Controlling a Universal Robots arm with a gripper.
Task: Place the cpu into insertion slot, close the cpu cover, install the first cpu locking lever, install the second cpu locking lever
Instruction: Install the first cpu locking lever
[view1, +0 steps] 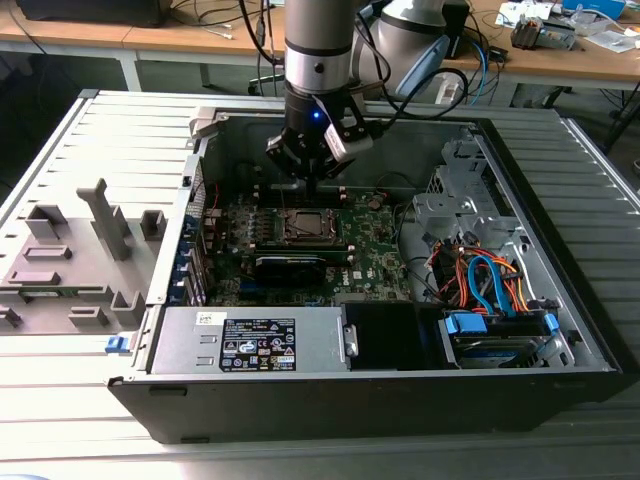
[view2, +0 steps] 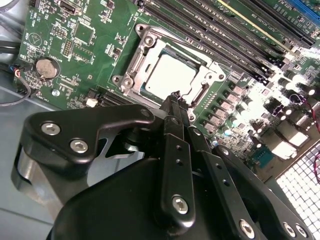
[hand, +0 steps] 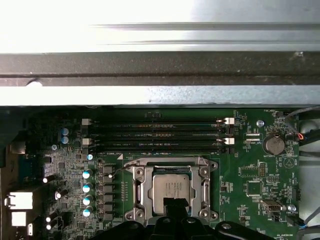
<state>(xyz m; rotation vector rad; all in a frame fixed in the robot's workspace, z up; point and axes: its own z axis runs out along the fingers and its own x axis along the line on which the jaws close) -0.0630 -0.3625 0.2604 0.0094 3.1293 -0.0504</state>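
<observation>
The cpu (hand: 172, 187) lies flat in the insertion slot (view1: 305, 225) on the green board, its silver-grey top showing (view2: 170, 75). The cpu cover (hand: 141, 190) is a silver frame lying down around the chip (view2: 137, 60). A thin wire locking lever (hand: 150, 160) runs along the socket's edge beside the memory slots. My gripper (view1: 312, 180) hangs just above the socket, over the chip's edge. In both wrist views its black fingertips (view2: 173, 97) are pressed together with nothing between them (hand: 173, 204).
Long black memory slots (hand: 155, 135) lie beside the socket, and a coin battery (hand: 274, 145) sits further along. The open case holds a power supply (view1: 250, 340) at the front and a drive with blue cables (view1: 495, 325). A grey fixture (view1: 70, 260) stands at the exterior view's left.
</observation>
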